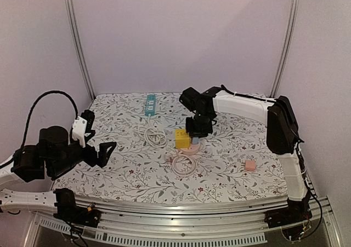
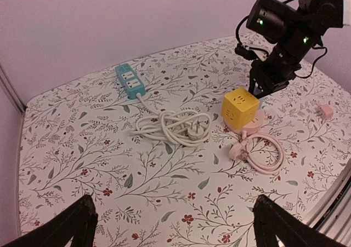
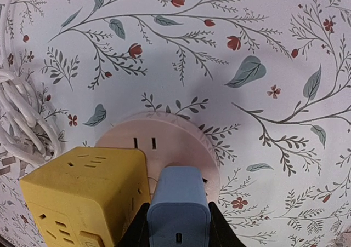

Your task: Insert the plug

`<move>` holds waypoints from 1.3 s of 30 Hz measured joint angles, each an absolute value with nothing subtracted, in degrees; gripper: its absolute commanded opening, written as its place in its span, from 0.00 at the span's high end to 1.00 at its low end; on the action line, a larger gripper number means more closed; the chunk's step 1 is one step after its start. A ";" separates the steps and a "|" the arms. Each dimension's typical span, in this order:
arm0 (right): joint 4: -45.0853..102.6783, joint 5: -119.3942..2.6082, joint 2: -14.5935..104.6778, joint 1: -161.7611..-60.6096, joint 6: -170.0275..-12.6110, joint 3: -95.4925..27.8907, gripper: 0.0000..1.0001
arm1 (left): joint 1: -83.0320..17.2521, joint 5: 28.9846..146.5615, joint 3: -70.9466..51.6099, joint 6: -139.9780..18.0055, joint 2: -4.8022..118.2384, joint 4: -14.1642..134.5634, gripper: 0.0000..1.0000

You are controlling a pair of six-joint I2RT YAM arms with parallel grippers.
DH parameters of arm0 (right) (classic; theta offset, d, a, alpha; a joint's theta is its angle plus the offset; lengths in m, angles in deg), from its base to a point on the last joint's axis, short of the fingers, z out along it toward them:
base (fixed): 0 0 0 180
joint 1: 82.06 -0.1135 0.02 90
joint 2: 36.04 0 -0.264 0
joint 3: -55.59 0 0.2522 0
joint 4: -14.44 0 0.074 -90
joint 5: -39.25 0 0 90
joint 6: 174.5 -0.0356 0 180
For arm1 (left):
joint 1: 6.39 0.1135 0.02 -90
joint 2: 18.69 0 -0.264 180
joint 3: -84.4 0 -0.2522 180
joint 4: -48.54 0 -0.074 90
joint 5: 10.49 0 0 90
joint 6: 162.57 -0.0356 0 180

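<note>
right end effector (image 3: 178, 233) clamped on blue plug (image 3: 178, 200) — at pink round socket (image 3: 170, 148); left end effector (image 2: 174, 225) apart

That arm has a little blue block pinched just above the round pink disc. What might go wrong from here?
1. The blue plug in the right hand hangs right beside the yellow cube; going down, it may scrape or shove the cube.
2. Its pins are hidden beneath it, so they may miss the slots of the pink socket and jam.
</note>
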State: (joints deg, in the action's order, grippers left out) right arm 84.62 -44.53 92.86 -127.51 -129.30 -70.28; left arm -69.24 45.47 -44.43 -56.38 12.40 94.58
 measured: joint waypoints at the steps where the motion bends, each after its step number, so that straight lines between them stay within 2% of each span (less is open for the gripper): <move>1: 85.37 -43.90 93.32 -127.77 -129.34 -71.07 1.00 | -69.24 45.40 -44.45 -56.38 12.40 94.58 0.00; 19: 89.70 -40.58 97.21 -128.93 -129.74 -75.86 1.00 | -69.24 44.42 -44.67 -56.18 12.40 94.58 0.00; 35: 89.13 -41.60 96.47 -128.76 -129.39 -75.37 0.62 | -69.26 44.09 -44.87 -56.01 12.47 94.58 0.00; 39: 90.05 -42.39 96.40 -128.45 -129.21 -75.02 0.57 | -69.26 44.09 -44.89 -56.01 12.49 94.58 0.01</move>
State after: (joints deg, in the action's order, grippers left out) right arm 90.05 -42.39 96.40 -128.45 -129.21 -75.02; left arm -69.26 44.09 -44.89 -56.01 12.49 94.58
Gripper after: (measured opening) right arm 0.403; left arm 0.995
